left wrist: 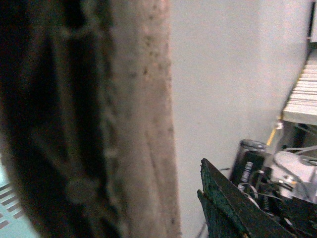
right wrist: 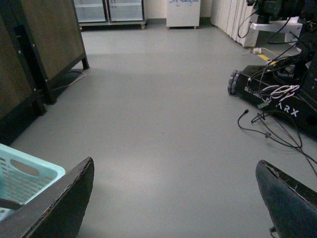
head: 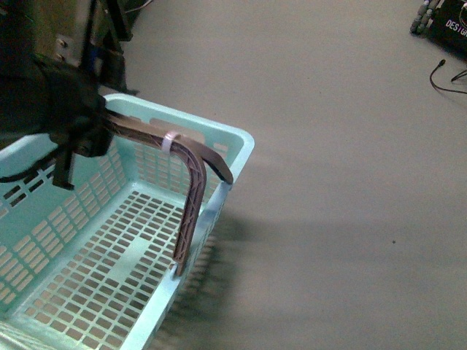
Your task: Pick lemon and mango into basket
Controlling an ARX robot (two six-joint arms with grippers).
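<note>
The pale teal slotted plastic basket sits at 7 o'clock in the front view, its brown swing handle running into the left tool at 10 o'clock; it is gripped there. The right tool gapes wide, holding nothing, above grey floor.

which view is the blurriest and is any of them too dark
Left wrist view: blurriest, a brown bar, probably the handle, sits too close to focus. Front view: basket fairly sharp, left arm an underexposed dark mass. Right wrist view: clear, evenly lit floor.
</note>
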